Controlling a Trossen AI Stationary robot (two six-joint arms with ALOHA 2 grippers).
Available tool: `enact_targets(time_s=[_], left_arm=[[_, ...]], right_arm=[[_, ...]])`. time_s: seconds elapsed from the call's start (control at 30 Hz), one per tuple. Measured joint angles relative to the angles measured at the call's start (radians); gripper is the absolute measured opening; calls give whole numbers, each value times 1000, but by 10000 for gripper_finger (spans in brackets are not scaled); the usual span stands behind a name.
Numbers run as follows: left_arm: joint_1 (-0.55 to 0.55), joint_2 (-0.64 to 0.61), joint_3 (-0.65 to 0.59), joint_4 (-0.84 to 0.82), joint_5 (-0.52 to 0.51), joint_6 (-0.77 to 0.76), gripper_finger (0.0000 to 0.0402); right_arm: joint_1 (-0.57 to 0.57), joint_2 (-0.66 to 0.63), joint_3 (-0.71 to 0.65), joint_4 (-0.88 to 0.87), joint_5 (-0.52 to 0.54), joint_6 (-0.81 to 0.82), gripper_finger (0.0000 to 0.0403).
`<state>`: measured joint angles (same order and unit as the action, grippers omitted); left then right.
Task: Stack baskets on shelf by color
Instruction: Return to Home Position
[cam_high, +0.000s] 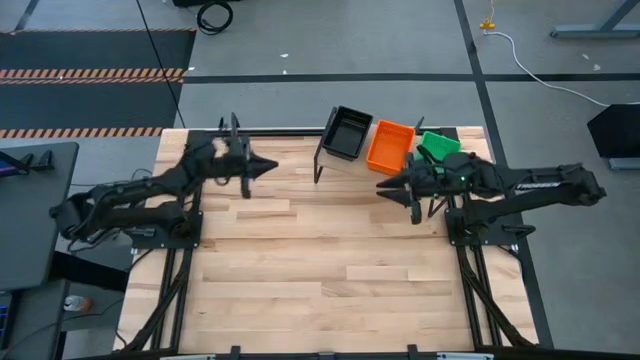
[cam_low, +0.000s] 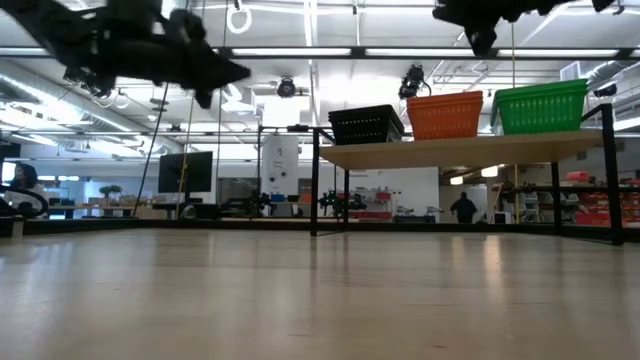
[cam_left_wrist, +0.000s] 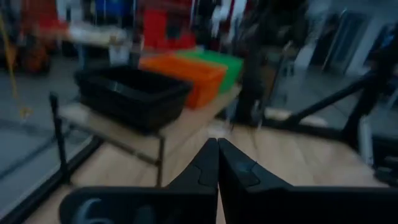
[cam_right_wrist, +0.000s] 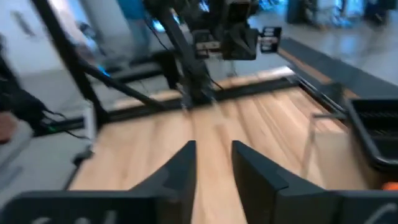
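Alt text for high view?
A black mesh basket, an orange mesh basket and a green mesh basket sit in a row on the light wooden shelf. The left gripper and right gripper hover empty over the slatted wooden table.

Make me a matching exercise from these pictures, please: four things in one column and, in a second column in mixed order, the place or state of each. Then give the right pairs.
1. black baskets
2. orange baskets
3. left gripper
4. right gripper

A. open
B. middle of the shelf
C. shut
D. left end of the shelf in the high view

Pairs: 1-D, 2-B, 3-C, 4-A.
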<state>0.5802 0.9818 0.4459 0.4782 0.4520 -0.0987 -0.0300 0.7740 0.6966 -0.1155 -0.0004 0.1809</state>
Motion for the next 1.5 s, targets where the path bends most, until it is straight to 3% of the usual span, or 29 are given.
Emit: enact_targets(time_s=[0.07,0.23,0.47,0.7,0.97,1.23,1.43,1.5], left_arm=[[-18,-61,-59,66,0,-30,3],[-98,-204,-132,41,-53,-35,2],[-200,-324,-159,-180,-241,41,2],[-307,-330,-160,-200,-332,106,2],[-327,-330,-160,-232,-344,131,2],[-356,-330,-162,-242,-332,135,2],[-326,-375,-389,159,-332,48,2],[-309,-404,-437,204,-330,21,2]], right_arm=[[10,-22,-52,68,-37,2,84],[54,-43,-140,84,-76,-27,10],[116,-55,-210,253,-93,-64,18],[185,-57,-314,503,-162,-133,9],[193,-182,-477,643,-161,-97,10],[219,-347,-604,646,-349,-107,15],[202,-428,-641,627,-356,-113,11],[197,-448,-641,606,-394,-120,8]])
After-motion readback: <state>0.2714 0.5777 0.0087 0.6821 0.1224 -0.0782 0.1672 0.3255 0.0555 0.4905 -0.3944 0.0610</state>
